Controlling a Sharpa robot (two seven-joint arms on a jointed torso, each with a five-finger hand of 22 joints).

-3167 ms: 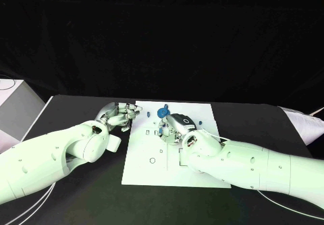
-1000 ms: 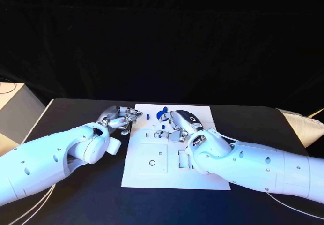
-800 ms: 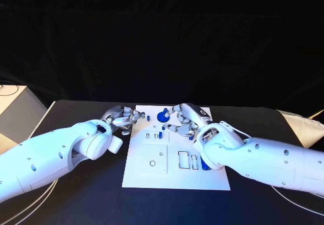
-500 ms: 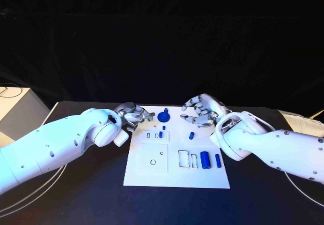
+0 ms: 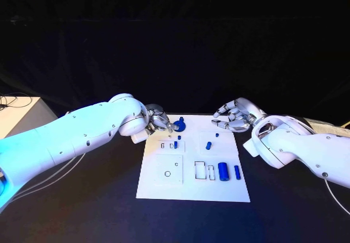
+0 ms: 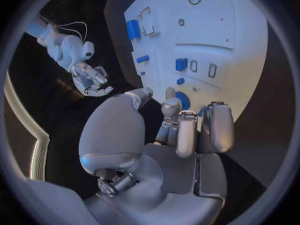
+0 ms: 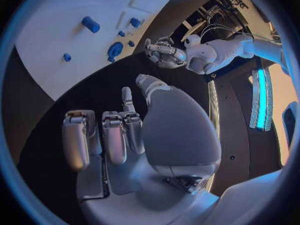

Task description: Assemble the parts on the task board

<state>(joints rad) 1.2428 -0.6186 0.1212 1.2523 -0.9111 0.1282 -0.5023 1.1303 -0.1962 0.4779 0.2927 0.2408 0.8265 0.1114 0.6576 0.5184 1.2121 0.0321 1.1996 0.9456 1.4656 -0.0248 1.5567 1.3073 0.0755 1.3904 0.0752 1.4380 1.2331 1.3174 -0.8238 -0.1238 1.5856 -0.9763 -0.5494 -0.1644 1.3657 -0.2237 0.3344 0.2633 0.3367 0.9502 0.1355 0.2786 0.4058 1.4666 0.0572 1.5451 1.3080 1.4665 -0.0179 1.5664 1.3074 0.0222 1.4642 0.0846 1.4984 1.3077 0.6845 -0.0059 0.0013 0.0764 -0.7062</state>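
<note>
Task board [image 5: 219, 190] lies flat at the middle of the black table [image 5: 87, 202], both hands raised at its far end.
Left hand [image 5: 158, 124] hovers at the board's far-left corner, fingers curled inward; the left wrist view shows nothing in them, fingertips close above the round blue part [image 5: 179, 124]. One small blue part stands in the slotted block nearer the left edge. A short blue peg [image 5: 209, 146] lies at board centre-right; a thick blue cylinder [image 5: 223, 172] and a slim blue bar [image 5: 237, 172] lie side by side near the right edge. Right hand [image 5: 234, 117] hangs beyond the far-right corner, fingers spread apart, holding nothing.
</note>
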